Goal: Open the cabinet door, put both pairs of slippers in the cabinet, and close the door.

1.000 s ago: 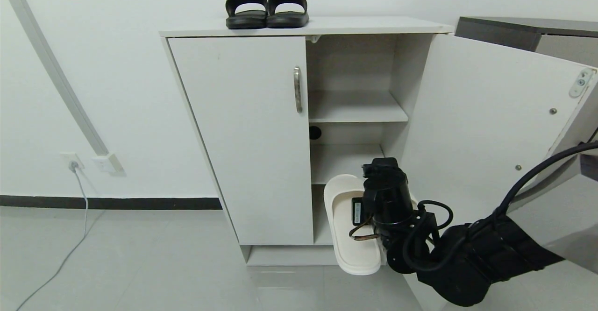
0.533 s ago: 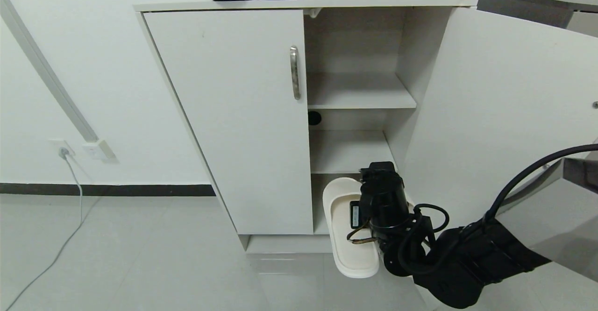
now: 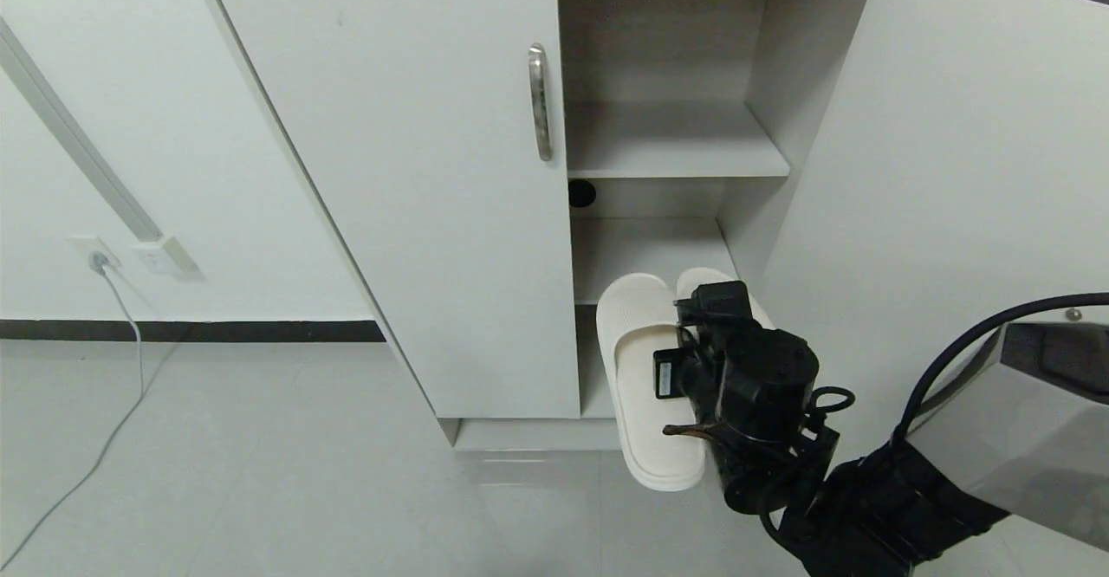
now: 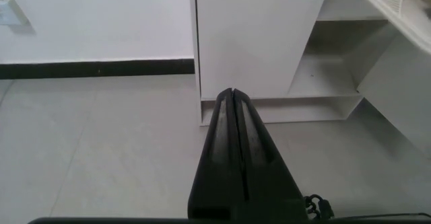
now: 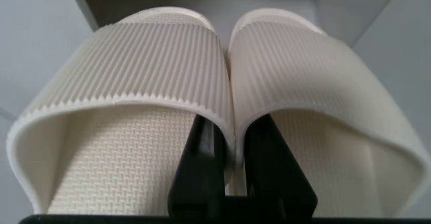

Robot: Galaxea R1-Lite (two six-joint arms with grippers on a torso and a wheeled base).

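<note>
My right gripper (image 3: 703,313) is shut on a pair of white slippers (image 3: 645,369), pinching their two inner walls together; in the right wrist view its fingers (image 5: 202,160) sit inside both slippers (image 5: 155,69). The pair hangs toes-forward just in front of the white cabinet's open right half, level with the lower shelf (image 3: 641,252). The right door (image 3: 936,170) stands swung open; the left door (image 3: 416,170) with its metal handle (image 3: 540,102) is closed. My left gripper (image 4: 231,96) is shut and empty, low over the floor, facing the cabinet (image 4: 256,29).
An upper shelf (image 3: 667,144) and the bottom compartment (image 4: 323,76) are bare. A wall socket (image 3: 95,258) with a cable (image 3: 87,438) running over the floor is at the left. Open tiled floor (image 3: 260,490) lies before the closed door.
The head camera has tilted down and come closer, so the black slippers on the cabinet top have left the picture. The right gripper with the white slippers has edged toward the opening.
</note>
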